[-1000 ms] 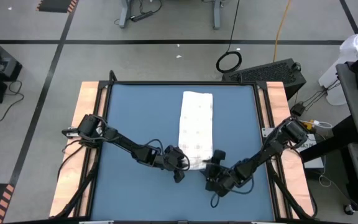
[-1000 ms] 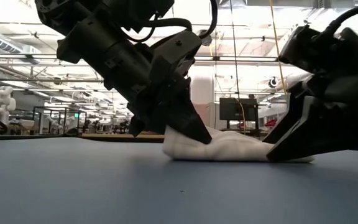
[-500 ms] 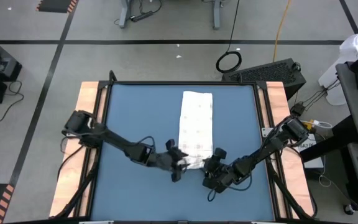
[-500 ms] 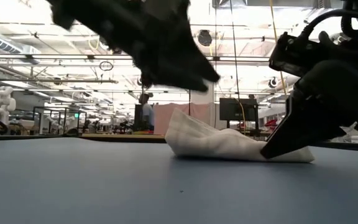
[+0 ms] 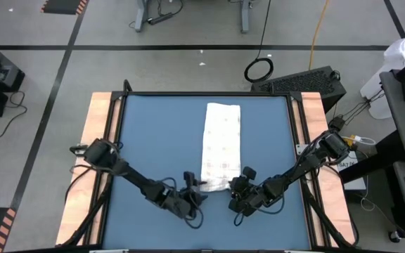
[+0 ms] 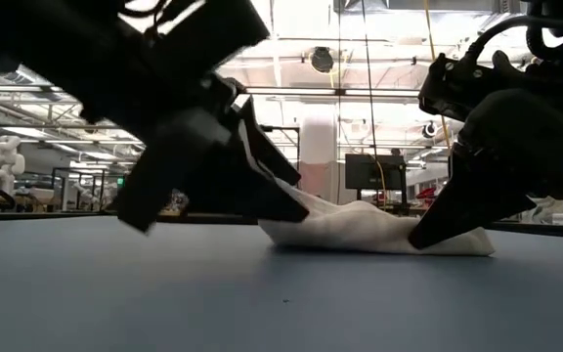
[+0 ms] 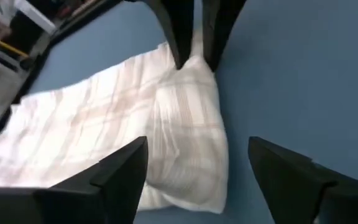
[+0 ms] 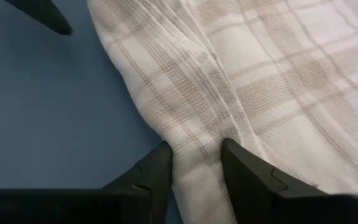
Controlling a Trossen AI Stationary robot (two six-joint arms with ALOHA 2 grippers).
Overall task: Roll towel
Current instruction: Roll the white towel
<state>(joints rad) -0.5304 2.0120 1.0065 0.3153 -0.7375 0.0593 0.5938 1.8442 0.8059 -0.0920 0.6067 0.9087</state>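
Note:
The towel (image 5: 221, 144), white with faint plaid, lies as a long narrow strip on the blue table, running from the far side toward the near side. Its near end (image 6: 360, 227) is bunched into a low, loose hump. My left gripper (image 5: 194, 192) stands open just off the towel's near left corner, and in its wrist view its fingers (image 7: 120, 168) are spread wide before the bunched end (image 7: 188, 143). My right gripper (image 5: 235, 187) is at the near right corner, shut on the cloth. My right gripper pinches a raised fold of cloth (image 8: 197, 134) at the right side of the towel's near end, between its two fingers (image 8: 157, 168). The fingers slant down from the table's near right. The towel rests on the table, slack and rumpled around the pinch.
Bare blue table (image 5: 153, 140) lies on either side of the strip. Wooden rails (image 5: 97, 133) edge the table on the left and right. A black case (image 5: 308, 81) stands beyond the far right corner.
My left gripper has opened, let go of the towel's near left corner, and drawn back toward the table's near edge. My right gripper's fingers have come closer together on the cloth. The near end has stayed bunched on the table.

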